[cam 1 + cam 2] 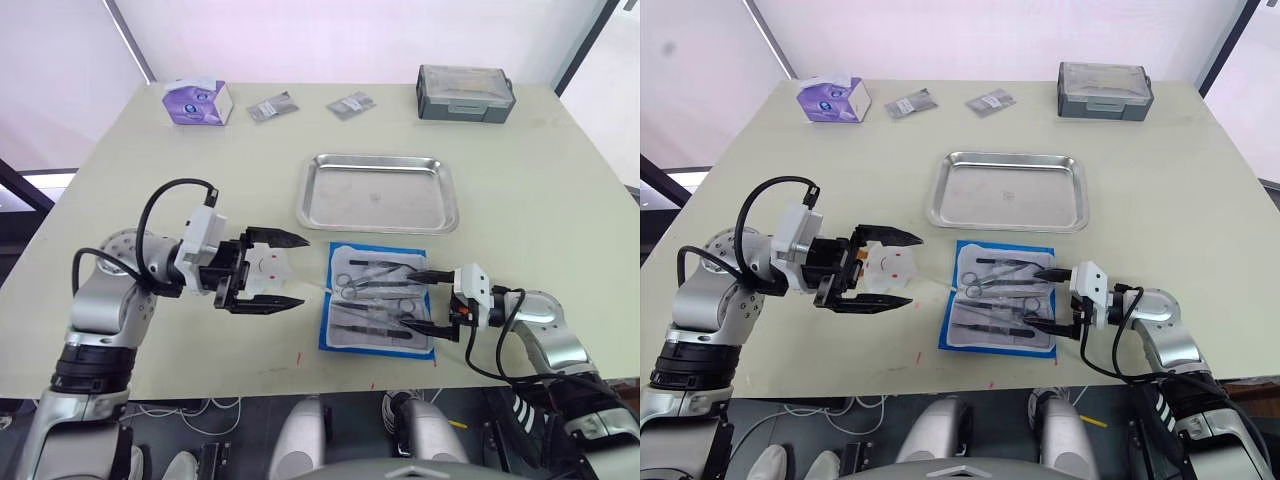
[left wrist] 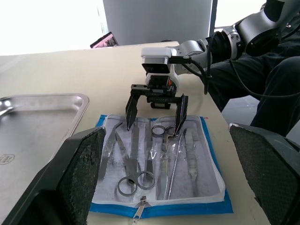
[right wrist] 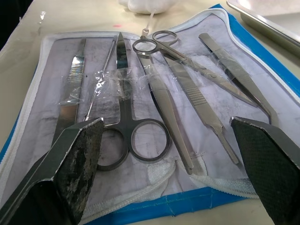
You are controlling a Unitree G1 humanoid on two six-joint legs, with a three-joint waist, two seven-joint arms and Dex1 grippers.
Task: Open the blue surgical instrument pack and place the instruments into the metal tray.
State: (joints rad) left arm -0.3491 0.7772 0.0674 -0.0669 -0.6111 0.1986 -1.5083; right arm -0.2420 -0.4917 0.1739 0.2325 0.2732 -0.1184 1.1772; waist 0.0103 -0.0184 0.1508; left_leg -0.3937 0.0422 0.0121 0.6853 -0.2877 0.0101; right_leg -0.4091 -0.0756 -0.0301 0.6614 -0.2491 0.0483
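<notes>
The flat bright-blue fabric instrument pack (image 1: pixel 379 297) lies unzipped on the table just in front of the shallow silver metal tray (image 1: pixel 377 192), thin silver instruments (image 3: pixel 154 101) on its grey-white lining. Right gripper (image 1: pixel 428 300) fingers spread over its right edge; left gripper (image 1: pixel 278 271) spread wide beside it

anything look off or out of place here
Nothing stands out. The blue surgical instrument pack lies open and flat in front of the empty metal tray, the instruments still held in rows under clear straps. The right gripper is open at the pack's edge; the left gripper is open beside it.
</notes>
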